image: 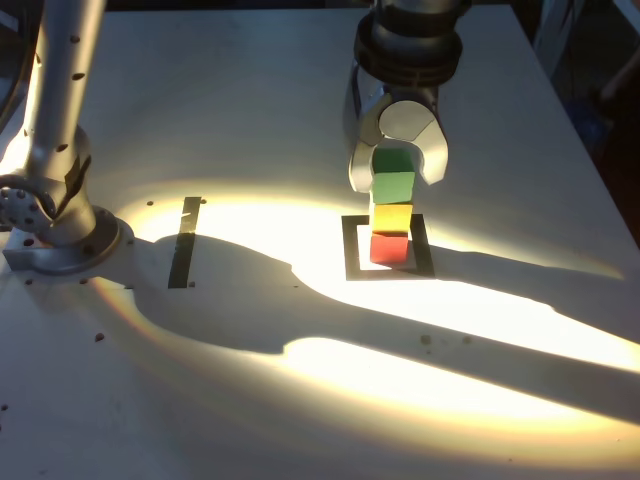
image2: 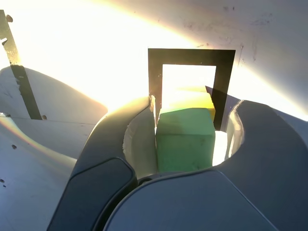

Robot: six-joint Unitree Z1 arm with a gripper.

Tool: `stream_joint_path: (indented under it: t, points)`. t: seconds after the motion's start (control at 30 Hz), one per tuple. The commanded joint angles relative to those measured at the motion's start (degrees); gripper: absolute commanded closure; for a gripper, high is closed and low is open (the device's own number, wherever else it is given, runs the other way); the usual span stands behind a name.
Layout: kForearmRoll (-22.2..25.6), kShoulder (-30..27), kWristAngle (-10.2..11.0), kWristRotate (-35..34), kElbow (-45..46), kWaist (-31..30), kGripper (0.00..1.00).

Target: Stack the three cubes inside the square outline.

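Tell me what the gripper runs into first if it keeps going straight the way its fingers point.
Most likely the green cube at the top of the stack, which already sits between the open fingers of the gripper; how deep it sits is hard to judge.
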Motion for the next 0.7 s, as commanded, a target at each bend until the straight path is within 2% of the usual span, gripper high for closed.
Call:
stream_joint_path:
  t: [0.0,0.2,0.43,0.67]
  points:
    - [-0.14,0.2,0.07,0.13,0.0,0.11,0.16]
    - [-0.08,-0.05,0.16,0.11,-0.23,0.11,0.01]
    - [1.39,-2.19,0.73,-0.4,-1.76,-0.94,0.01]
    - [6.41,-5.8,1.95,-0.65,-5.08,-3.85,0.0]
